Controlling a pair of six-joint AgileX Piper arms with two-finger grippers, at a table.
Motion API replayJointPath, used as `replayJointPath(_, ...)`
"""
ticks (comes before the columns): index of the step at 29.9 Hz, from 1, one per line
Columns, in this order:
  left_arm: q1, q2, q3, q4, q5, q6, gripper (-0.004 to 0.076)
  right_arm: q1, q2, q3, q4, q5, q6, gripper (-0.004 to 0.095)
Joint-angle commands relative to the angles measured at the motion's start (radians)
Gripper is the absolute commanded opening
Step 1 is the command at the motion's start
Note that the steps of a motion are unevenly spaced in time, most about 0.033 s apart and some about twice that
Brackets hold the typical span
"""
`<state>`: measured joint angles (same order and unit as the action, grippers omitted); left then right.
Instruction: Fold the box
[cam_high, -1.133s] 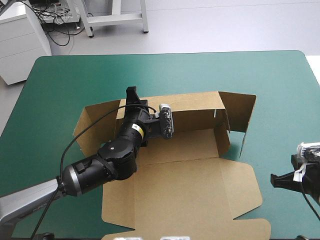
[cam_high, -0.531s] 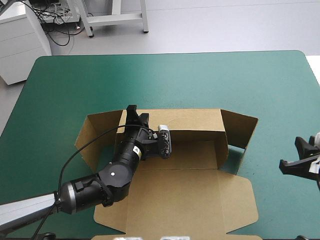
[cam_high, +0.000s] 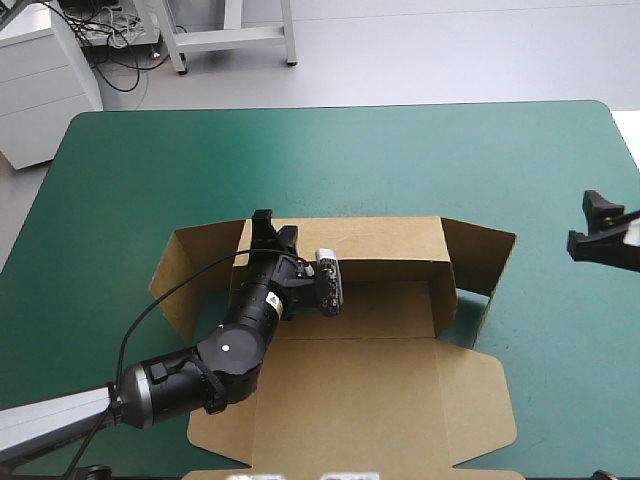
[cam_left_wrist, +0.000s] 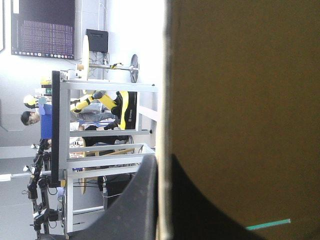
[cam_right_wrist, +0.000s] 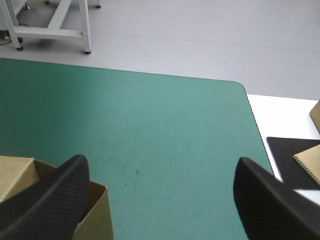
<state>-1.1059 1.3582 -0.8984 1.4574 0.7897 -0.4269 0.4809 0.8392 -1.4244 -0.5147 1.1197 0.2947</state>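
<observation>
Box (cam_high: 380, 400): you have the brown board lying open on the table (cam_high: 400, 150). Its floor panel lies flat, and the lid lies flat as well, on the side of the floor nearest your robot.
Box walls: the long wall on the side away from the lid stands upright. A short wall stands at the box's right end. At each end of the long wall a flap juts out at an angle, one to the left and one to the right.
Left hand (cam_high: 272, 232): clenched on the box. You can see the arm reach across the box's floor from the lid's left side. The black fingers pinch the top edge of the long wall, near that wall's left end.
Left wrist view: the wall of the box (cam_left_wrist: 240, 100) is seen edge-on, its broad face filling one side. Your left hand (cam_left_wrist: 162, 205) has one black finger on each face of it, with only the sheet between them.
Right hand (cam_high: 588, 225): released and holding nothing. It sits well apart from the box, out beyond the box's right flap.
Right wrist view: the fingers of your right hand (cam_right_wrist: 160, 200) stand wide apart, with bare teal-green cover (cam_right_wrist: 150, 125) ahead of them. One corner of the box (cam_right_wrist: 97, 212) shows just beside one finger.
</observation>
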Motion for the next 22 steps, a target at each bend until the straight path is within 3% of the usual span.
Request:
replayJointPath(1, -0.007, -0.038, -0.026, 0.054, 0.026, -0.018, -0.0032, -0.005, 0.092, -0.078, -0.014, 0.005, -0.013, 0.0734)
replayJointPath(14, -0.007, -0.036, -0.026, 0.035, 0.03, -0.04, -0.0032, -0.029, 0.426, -0.214, 0.04, 0.008, -0.022, 0.0734)
replayJointPath(22, -0.007, -0.036, -0.026, 0.025, 0.037, -0.042, -0.0032, -0.295, 0.545, -0.28, 0.419, 0.02, -0.245, 0.0734)
